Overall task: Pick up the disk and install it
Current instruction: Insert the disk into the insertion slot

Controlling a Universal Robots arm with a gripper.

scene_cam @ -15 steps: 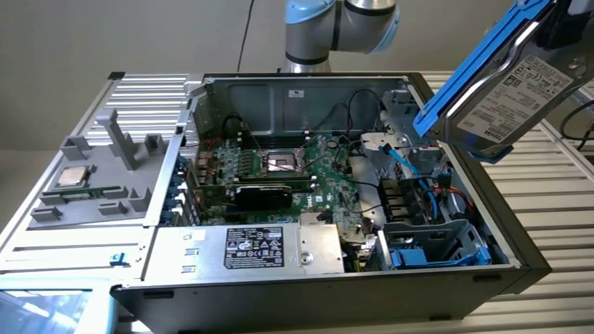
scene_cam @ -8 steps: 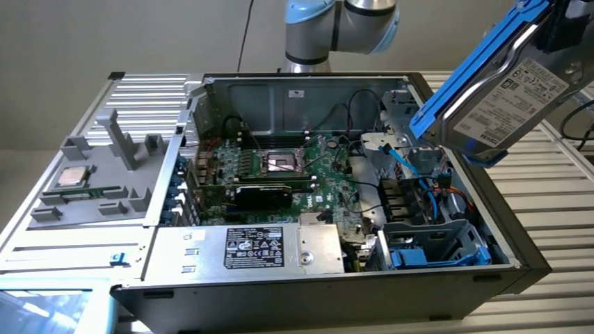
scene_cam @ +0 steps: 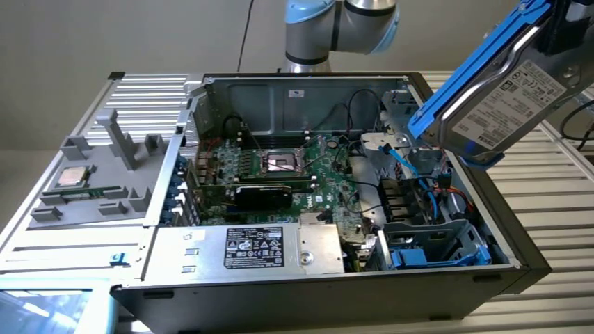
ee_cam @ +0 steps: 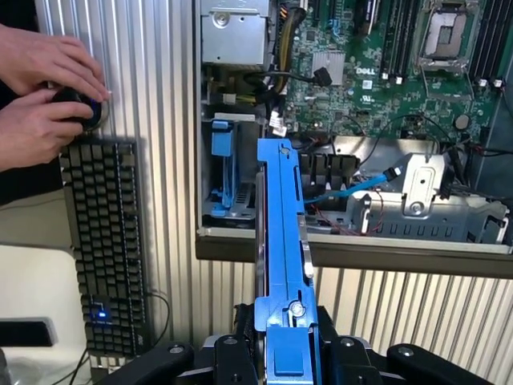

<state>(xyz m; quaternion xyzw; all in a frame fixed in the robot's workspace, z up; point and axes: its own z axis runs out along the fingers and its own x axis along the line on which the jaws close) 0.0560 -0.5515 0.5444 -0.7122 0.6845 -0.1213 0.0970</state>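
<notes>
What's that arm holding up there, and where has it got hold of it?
A disk edged by a blue frame. The jaws clamp it at one end, one on each flat side; it hangs tilted above the open computer case.

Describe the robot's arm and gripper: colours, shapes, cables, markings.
The arm has rounded silver-grey segments with light-blue joint caps. A thin black cable hangs beside it; whether it belongs to the arm is unclear. The gripper is matt black, with blocky angular parts on both sides and round bolt heads. No markings can be made out.
</notes>
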